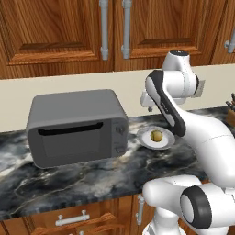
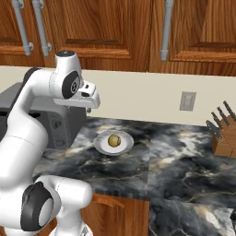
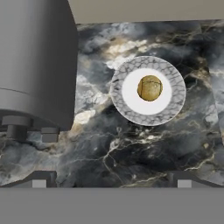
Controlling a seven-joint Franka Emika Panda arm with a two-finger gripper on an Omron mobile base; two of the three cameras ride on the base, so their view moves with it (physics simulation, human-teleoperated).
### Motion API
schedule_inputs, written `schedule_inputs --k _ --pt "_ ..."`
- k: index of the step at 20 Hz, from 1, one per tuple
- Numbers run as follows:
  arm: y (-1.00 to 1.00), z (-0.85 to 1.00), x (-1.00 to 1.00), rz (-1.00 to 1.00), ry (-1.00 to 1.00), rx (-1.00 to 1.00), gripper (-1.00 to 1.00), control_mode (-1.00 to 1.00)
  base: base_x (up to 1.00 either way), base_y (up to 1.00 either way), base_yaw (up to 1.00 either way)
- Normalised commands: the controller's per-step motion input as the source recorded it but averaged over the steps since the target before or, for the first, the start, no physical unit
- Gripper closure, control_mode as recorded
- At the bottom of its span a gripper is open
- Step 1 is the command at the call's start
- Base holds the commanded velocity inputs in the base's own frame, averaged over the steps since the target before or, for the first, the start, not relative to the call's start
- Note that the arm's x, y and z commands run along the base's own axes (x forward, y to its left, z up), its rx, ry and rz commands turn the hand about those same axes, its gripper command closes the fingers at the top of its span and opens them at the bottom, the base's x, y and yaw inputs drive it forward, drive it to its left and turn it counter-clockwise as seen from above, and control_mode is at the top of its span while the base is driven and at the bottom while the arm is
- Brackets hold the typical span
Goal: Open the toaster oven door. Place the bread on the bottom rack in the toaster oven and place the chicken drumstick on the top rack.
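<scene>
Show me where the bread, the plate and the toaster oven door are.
bread [image 3: 149, 88], hand view, middle of the roll.
plate [image 3: 124, 106], hand view, patterned rim, bare of the roll.
toaster oven door [image 1: 73, 146], left base view, middle of the dark front panel.

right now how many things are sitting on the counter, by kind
toaster oven: 1
plate: 1
bread: 1, on the plate
knife block: 1
total: 4
</scene>
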Motion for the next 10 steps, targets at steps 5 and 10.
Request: schedule_inputs --k 5,10 --pt "0.0 0.0 0.0 0.0 0.0 0.0 -1.0 1.0 0.0 0.0 0.0" --pt "0.0 0.0 0.0 0.0 0.0 0.0 -1.0 1.0 0.0 0.0 0.0"
